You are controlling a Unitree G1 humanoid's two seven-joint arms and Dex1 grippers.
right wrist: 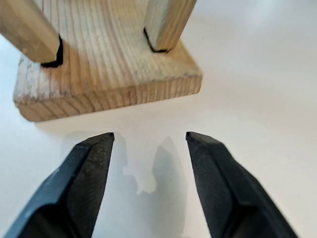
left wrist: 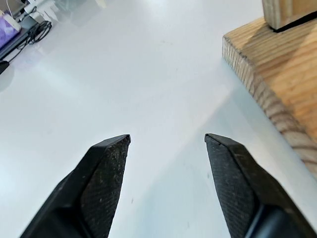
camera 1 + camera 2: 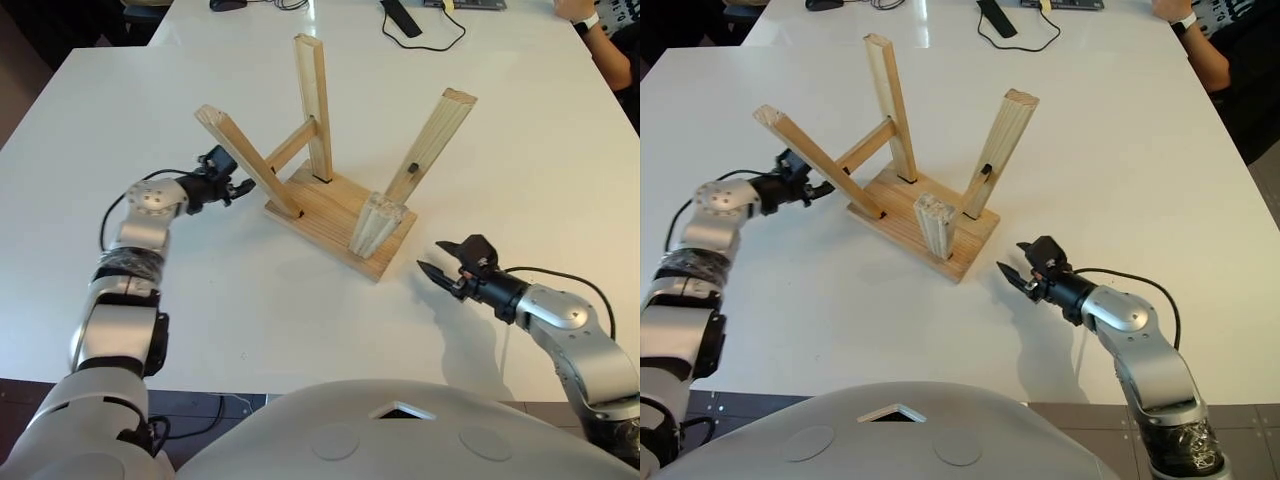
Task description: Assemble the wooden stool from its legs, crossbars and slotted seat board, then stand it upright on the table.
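The wooden stool rests upside down mid-table, its seat board flat on the surface. Several legs stand up out of the board's slots: a left one, a far one, a right one and a near one. A crossbar joins the left and far legs. My left gripper is open just beside the left leg's base, empty, with the board's corner close by. My right gripper is open and empty, a short way off the board's near right corner.
The white table has wide free room to the left, right and front of the stool. A black cable and device and a dark mouse lie along the far edge.
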